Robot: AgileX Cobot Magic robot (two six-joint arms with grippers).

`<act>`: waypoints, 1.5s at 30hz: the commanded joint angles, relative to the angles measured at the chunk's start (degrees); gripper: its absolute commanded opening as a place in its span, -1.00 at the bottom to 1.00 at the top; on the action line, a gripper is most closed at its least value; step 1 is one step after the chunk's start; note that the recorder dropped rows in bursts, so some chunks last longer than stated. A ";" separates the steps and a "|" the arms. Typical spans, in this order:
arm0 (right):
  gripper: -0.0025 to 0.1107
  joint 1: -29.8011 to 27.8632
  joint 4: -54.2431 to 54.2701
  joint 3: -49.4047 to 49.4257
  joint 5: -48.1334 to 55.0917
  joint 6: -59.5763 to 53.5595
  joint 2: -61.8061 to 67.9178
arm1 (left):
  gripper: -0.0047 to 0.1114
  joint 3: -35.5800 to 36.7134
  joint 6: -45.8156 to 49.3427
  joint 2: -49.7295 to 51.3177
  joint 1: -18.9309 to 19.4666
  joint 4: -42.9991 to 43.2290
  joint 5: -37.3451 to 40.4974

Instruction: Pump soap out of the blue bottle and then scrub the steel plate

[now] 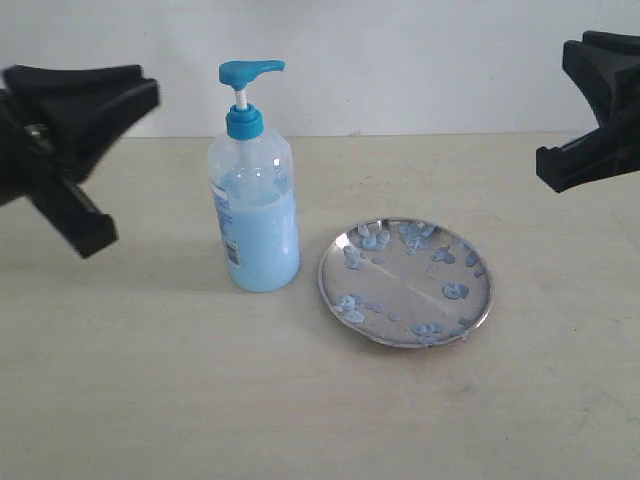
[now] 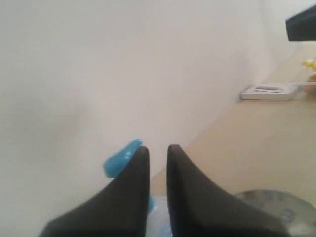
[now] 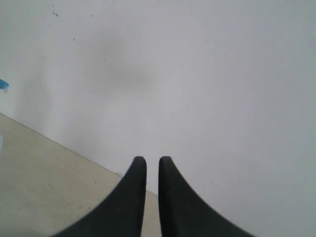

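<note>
The blue bottle [image 1: 255, 220] stands upright mid-table, about half full of light blue soap [image 1: 262, 245], its pump head [image 1: 250, 72] pointing right. The steel plate [image 1: 405, 282] lies flat to its right, dotted with pale blue blobs [image 1: 455, 292]. My left gripper [image 1: 140, 95] hovers left of the bottle at pump height, blurred. In the left wrist view the left gripper [image 2: 157, 148] is shut and empty, with the pump head [image 2: 121, 159] just beyond one finger and the plate [image 2: 281, 205] off to the side. My right gripper [image 1: 575, 65] hangs high, right of the plate. Its wrist view shows the right gripper [image 3: 152, 159] shut, facing the wall.
A white wall backs the beige table [image 1: 150, 380]. In the left wrist view a flat white object [image 2: 269, 91] lies far along the table, with something yellow [image 2: 311, 64] beside it.
</note>
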 commanded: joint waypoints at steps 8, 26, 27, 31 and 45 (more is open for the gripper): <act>-0.96 -0.81 2.94 1.24 0.01 -1.43 -0.47 | -0.84 13.01 -0.27 -31.29 0.04 -9.50 43.29; -0.96 -0.70 -5.96 -8.59 -9.45 34.19 0.07 | -0.84 25.20 43.30 -43.72 6.84 -68.44 35.60; -0.96 -0.70 -9.96 -13.20 -4.02 34.19 0.87 | -0.84 25.20 43.03 -43.72 6.84 -69.51 36.24; -0.96 -0.70 -23.38 -28.44 20.39 34.19 10.61 | -0.84 25.20 42.60 -43.72 6.84 -70.20 36.72; -0.96 2.25 -4.57 -43.05 59.83 16.36 41.73 | -0.84 25.20 42.72 -43.72 6.84 -70.20 36.72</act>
